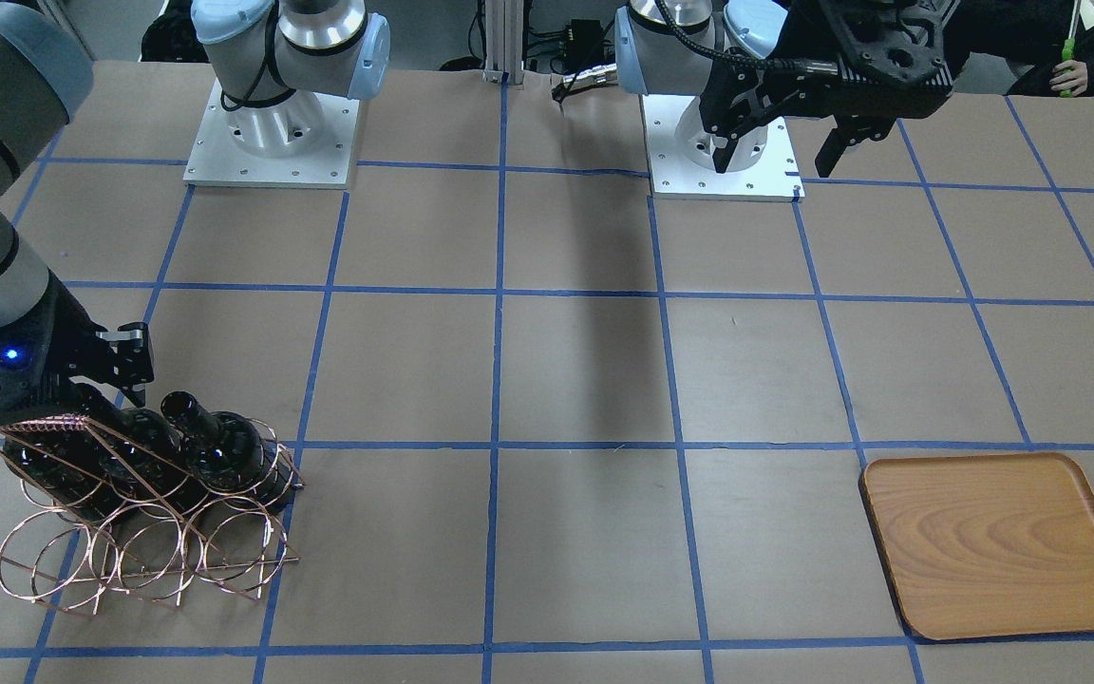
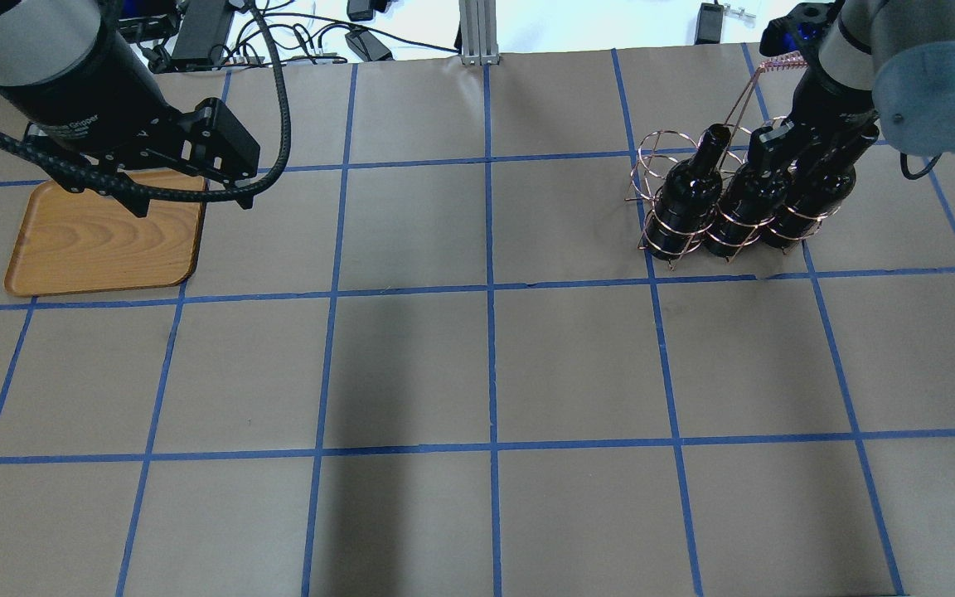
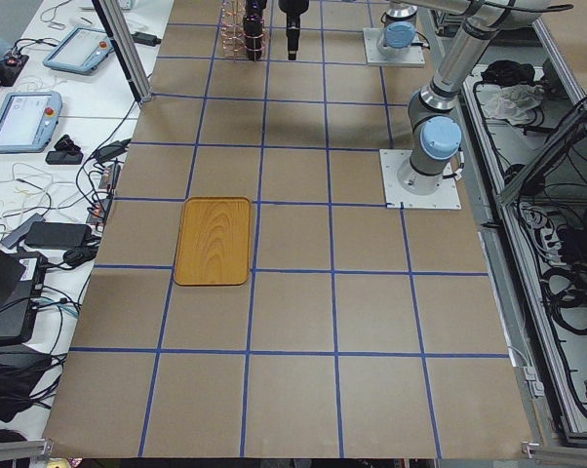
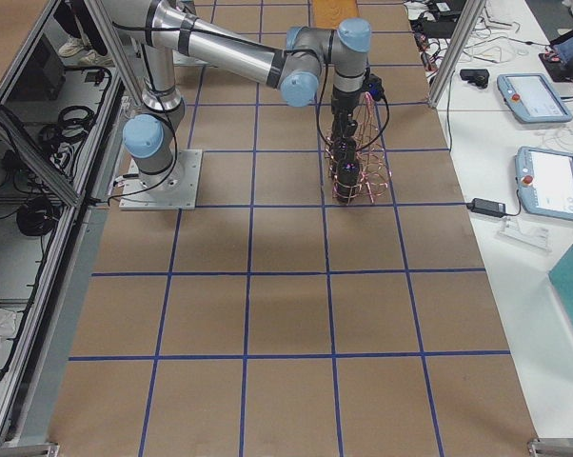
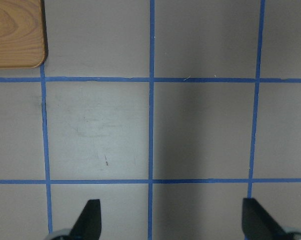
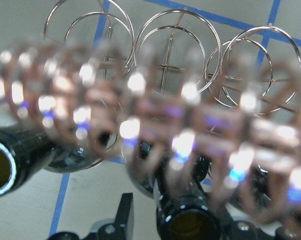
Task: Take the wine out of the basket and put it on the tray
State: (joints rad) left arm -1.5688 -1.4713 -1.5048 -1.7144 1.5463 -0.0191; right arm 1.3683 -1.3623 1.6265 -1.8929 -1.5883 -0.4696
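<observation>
Three near-black wine bottles (image 2: pixel 685 195) (image 2: pixel 739 207) (image 2: pixel 809 195) lie tilted in the upper loops of the copper wire basket (image 2: pixel 652 162), at the table's far right in the overhead view. My right gripper (image 2: pixel 768 145) reaches under the coiled handle (image 6: pixel 155 115). Its jaws stand open either side of the middle bottle's neck (image 6: pixel 188 225), and a gap shows beside the left finger (image 6: pixel 123 215). The wooden tray (image 2: pixel 104 240) lies empty at the far left. My left gripper (image 5: pixel 170 220) hangs open and empty above bare table beside the tray's corner (image 5: pixel 15 32).
The basket's lower row of loops (image 1: pixel 139 560) holds nothing. Both arm bases (image 1: pixel 272 133) (image 1: pixel 723 142) stand at the robot's edge of the table. Blue tape lines grid the brown table. Teach pendants and cables lie on a side bench (image 4: pixel 543 181).
</observation>
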